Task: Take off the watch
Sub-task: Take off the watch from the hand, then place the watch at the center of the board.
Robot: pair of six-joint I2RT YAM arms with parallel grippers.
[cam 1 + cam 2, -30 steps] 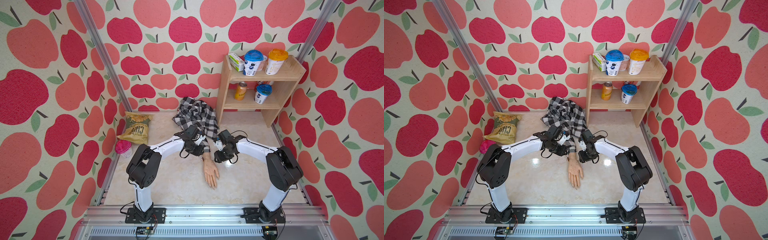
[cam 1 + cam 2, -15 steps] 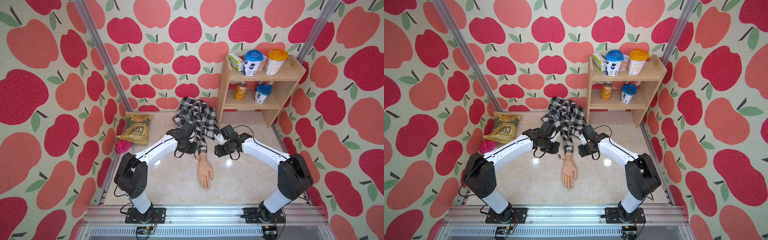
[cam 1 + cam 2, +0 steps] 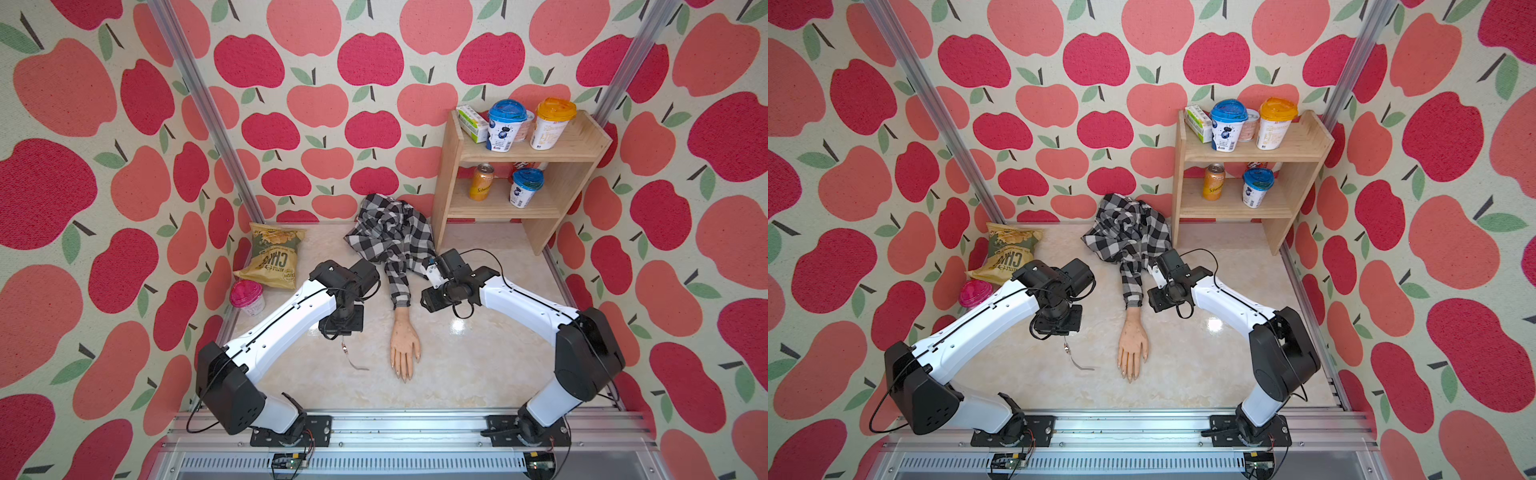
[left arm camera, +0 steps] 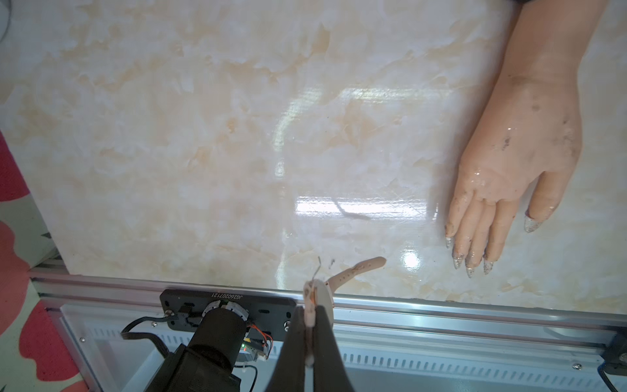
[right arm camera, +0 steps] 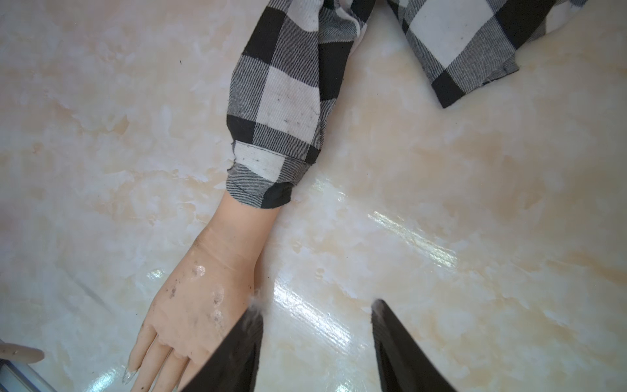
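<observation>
Left gripper [image 4: 310, 319] pinched together on the watch [image 4: 320, 292], by the strap just beside the dial. Dangles over the counter [image 4: 203, 135], apart from the bare-wristed mannequin hand [image 4: 519, 152], free strap end sticking out sideways. Probably light and floppy: thin soft strap, small hard case. Best gripped on the strap close to the case, never on the glass. Pale round face seen edge-on, pinkish-white strap, fine buckle pin. Right gripper [image 5: 317, 305] jaws apart, empty, just beside that hand.

A mock-up robot booth, that was: apple-print walls [image 3: 374, 137], aluminium posts [image 3: 203, 108], base rail [image 3: 415, 419] near, snack shelf [image 3: 582, 145] far right.
</observation>
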